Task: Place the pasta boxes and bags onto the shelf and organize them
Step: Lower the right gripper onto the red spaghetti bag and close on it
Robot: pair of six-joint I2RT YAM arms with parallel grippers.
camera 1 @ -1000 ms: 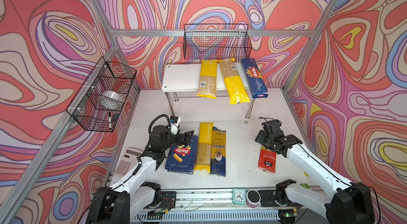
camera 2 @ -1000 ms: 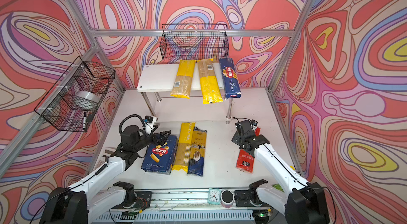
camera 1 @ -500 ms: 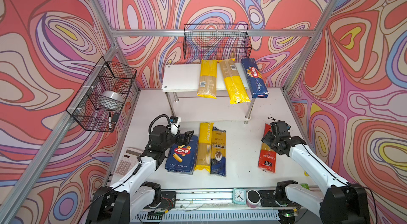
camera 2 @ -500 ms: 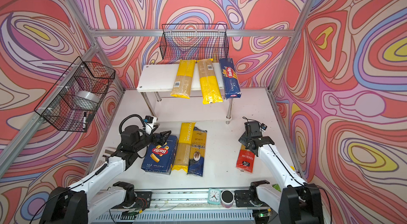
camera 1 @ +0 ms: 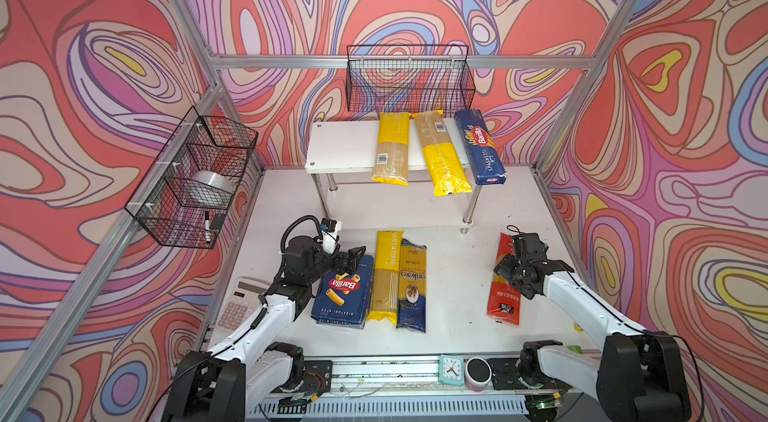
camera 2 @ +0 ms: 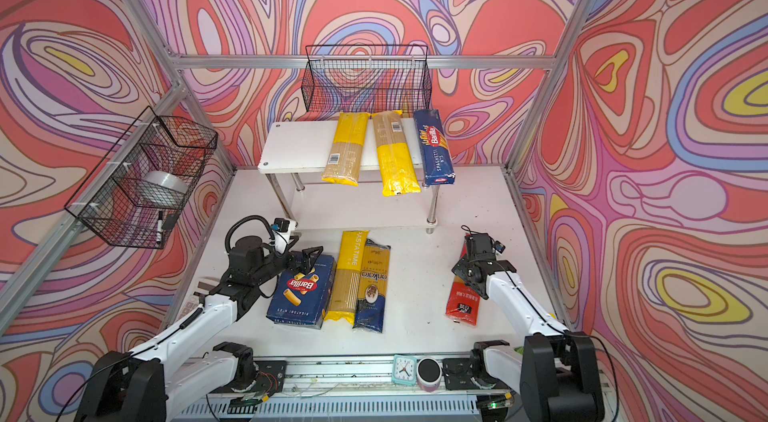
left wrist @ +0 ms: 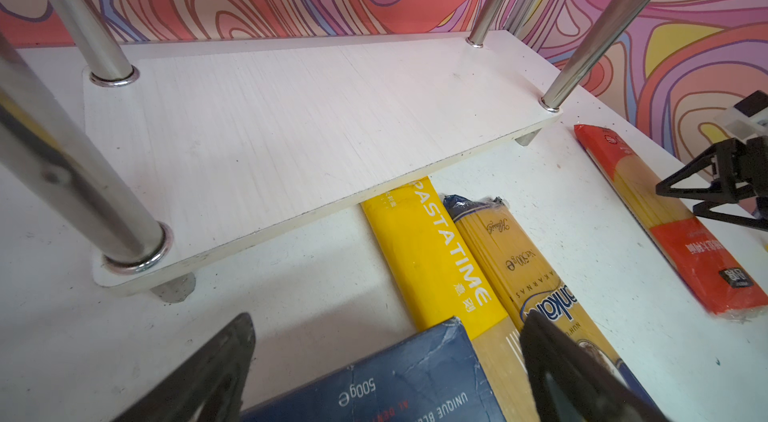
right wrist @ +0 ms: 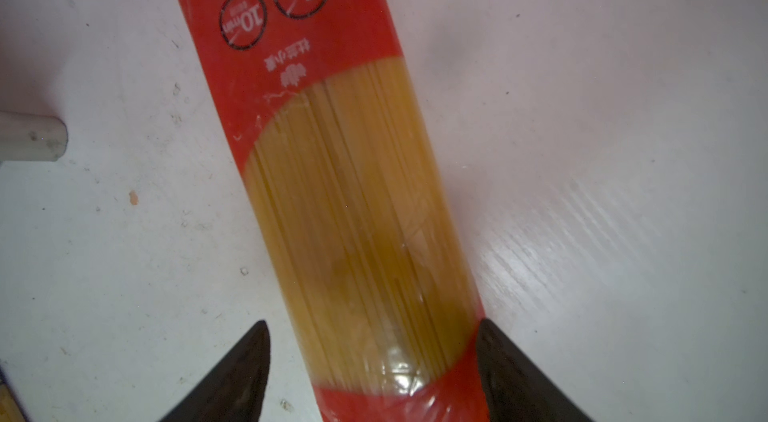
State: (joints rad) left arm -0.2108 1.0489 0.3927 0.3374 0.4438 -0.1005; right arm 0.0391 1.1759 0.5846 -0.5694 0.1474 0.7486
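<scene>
Jaws spread, right gripper (right wrist: pixel 372 322) straddles the red bag (right wrist: pixel 345 191) on the table (right wrist: pixel 623 108), one finger (right wrist: pixel 519 382) seemingly brushing its edge; left gripper (left wrist: pixel 386 316) gapes over the rigatoni box (left wrist: pixel 395 382).

Red plastic spaghetti bag (right wrist: pixel 353 191): ends cut off in right wrist view; right gripper (right wrist: pixel 372 322) hides part in both top views
Dark blue cardboard rigatoni box (left wrist: pixel 399 382): cut off between left gripper (left wrist: pixel 388 316) fingers, left wrist view

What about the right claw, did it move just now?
Yes. In a top view the right gripper shifted rightward, away from the shelf leg, uncovering the far end of the red bag.
</scene>
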